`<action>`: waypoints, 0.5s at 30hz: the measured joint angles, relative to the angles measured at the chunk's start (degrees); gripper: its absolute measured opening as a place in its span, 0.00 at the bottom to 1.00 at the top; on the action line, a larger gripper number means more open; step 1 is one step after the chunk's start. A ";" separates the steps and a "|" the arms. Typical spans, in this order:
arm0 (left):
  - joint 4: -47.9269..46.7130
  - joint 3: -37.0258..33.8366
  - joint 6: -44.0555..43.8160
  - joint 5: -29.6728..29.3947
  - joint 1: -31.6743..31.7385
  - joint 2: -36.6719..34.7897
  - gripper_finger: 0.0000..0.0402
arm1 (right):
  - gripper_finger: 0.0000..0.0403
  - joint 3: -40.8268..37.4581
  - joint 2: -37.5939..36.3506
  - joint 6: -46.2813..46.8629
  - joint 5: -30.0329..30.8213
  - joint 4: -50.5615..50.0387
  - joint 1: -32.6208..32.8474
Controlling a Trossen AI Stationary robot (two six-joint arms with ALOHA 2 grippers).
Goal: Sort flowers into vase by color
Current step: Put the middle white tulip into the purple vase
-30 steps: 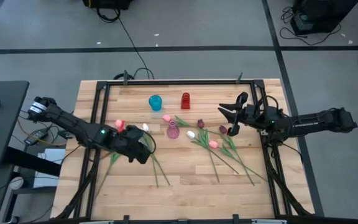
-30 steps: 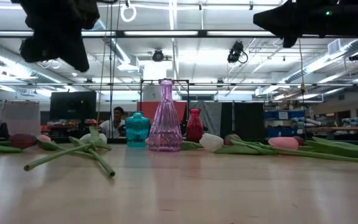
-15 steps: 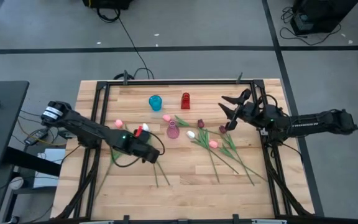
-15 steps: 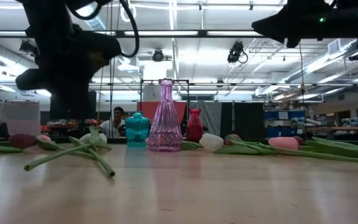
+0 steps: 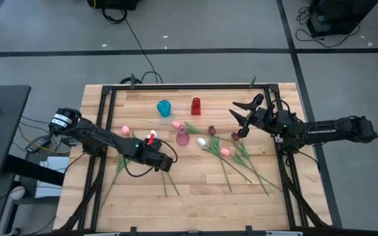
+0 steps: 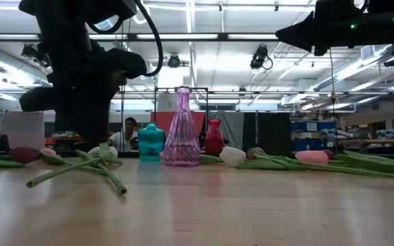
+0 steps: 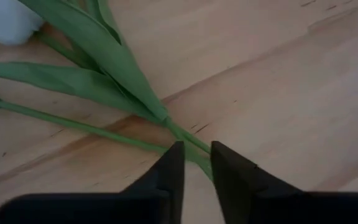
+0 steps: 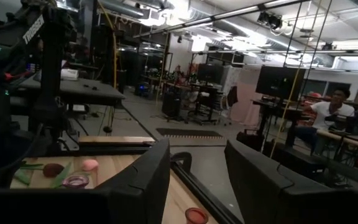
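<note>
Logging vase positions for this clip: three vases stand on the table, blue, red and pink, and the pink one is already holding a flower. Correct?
Not quite. The pink vase is empty, as the low view shows. The blue vase and red vase stand as stated.

A light wooden slatted tabletop [image 5: 195, 190] sits inside a black metal frame [image 5: 104, 98]. On the grey floor behind it, a black cable [image 5: 140, 49] runs off toward dark equipment [image 5: 113, 5]. Beyond the table lies a workshop room — a seated person [image 8: 331, 109] at a desk.
</note>
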 joint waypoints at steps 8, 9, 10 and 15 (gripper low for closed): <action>-0.02 0.00 0.00 -0.02 1.33 0.34 0.42 | 0.42 0.00 0.09 0.21 -0.20 -0.22 0.00; -0.04 0.00 0.00 -0.02 1.46 0.63 0.42 | 0.42 0.00 0.18 0.21 -0.55 -0.21 0.00; -0.02 0.00 0.00 -0.02 1.68 1.13 0.41 | 0.42 0.00 0.24 0.21 -1.09 -0.33 0.00; -0.03 0.00 0.72 1.26 2.32 4.00 0.38 | 0.42 0.00 0.37 0.19 -2.93 -0.26 0.00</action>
